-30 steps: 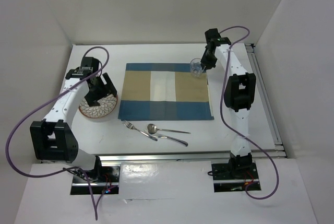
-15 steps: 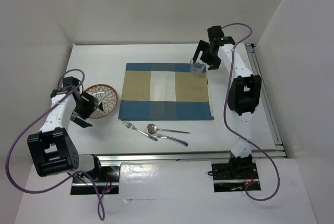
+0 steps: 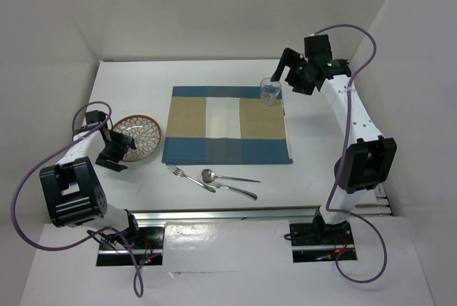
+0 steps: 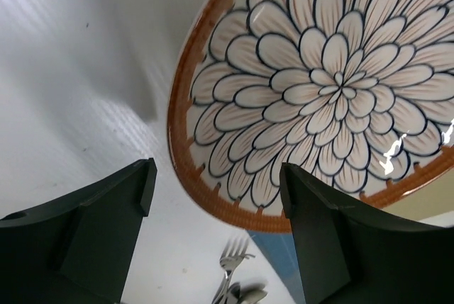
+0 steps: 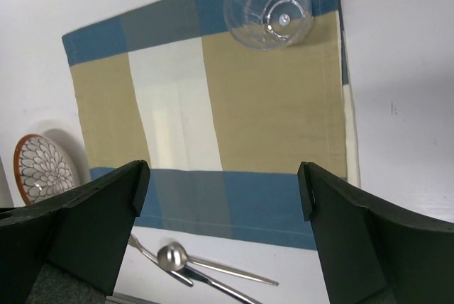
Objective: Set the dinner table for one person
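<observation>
The desk (image 3: 321, 160) is lying flat across the whole work area, with metal rails (image 3: 250, 211) running along its near and right edges. The left gripper (image 3: 114, 150) is hovering just beside the near-left rim of the flower-patterned plate (image 3: 137, 136). Its fingers (image 4: 106, 226) are standing wide apart and holding nothing. The right gripper (image 3: 293, 72) is hanging above and to the right of the drinking glass (image 3: 269, 92), also spread wide and gripping nothing. The glass is standing upright on the far right corner of the checked placemat (image 3: 227, 125). Judging by the layout, the plate is the step in hand. The left fingers are best straddling its raised rim, one above and one beneath, then lifting it fully before crossing the cloth's left edge so the mat is not rucked. The plate's right rim is sitting just beside that edge, so the carry is looking short. The fork (image 3: 184, 175), spoon (image 3: 214, 176) and knife (image 3: 239, 191) are lying bunched near the mat's near edge, close to the rail, leaving little room for a low approach there. Open desk is showing left of the plate and right of the mat.
</observation>
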Available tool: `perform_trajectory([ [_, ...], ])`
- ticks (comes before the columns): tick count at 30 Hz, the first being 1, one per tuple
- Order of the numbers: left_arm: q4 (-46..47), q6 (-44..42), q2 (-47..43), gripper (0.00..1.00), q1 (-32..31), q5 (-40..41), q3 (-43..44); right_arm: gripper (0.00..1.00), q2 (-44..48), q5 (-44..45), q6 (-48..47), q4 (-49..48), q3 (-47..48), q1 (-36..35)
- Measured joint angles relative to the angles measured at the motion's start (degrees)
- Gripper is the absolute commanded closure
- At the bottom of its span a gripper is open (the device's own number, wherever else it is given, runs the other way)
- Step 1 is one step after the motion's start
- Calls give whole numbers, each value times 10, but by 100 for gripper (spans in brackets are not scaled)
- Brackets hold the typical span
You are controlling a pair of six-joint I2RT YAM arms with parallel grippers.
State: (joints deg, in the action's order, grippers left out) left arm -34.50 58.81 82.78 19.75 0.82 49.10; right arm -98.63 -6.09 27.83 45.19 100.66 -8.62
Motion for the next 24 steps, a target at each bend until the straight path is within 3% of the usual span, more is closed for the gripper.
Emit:
perform_trajectory([
  [3, 22, 4, 15, 23, 2, 4, 0, 1, 18, 1, -2, 0, -23, 0],
  [6, 34, 12, 27, 38, 3, 6, 0, 1, 27, 5, -5, 2, -37, 2],
  [8, 33, 12, 32, 55, 3, 9, 0, 1, 29, 10, -6, 5, -40, 4],
  [16, 55, 14, 35, 100, 13, 1, 19, 1, 38, 23, -7, 8, -40, 5],
  [24, 29, -6, 35, 100, 13, -2, 71, 1, 44, 26, -7, 13, -40, 5],
])
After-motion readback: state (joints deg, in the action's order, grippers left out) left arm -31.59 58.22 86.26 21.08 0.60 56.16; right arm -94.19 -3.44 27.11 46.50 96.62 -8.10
